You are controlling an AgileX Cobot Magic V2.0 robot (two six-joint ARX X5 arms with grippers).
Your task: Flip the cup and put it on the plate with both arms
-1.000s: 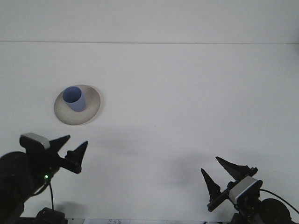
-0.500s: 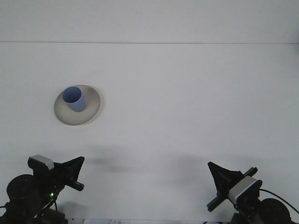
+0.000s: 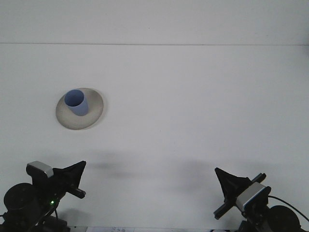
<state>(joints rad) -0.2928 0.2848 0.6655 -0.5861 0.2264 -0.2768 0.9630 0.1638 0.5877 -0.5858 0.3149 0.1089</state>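
A blue cup (image 3: 77,102) stands upright, mouth up, on a cream plate (image 3: 92,116) at the left of the white table. My left gripper (image 3: 76,171) sits low at the bottom left, well in front of the plate, its dark fingers closed into a single wedge with nothing held. My right gripper (image 3: 223,177) rests at the bottom right, far from the cup, its fingers likewise shut together and empty.
The white table (image 3: 183,106) stretches back to a far edge where it meets a pale wall. Both arm bases with their wrist cameras (image 3: 253,194) sit at the near edge.
Both grippers have shut; the left one dropped lower. The cup and plate have not moved.
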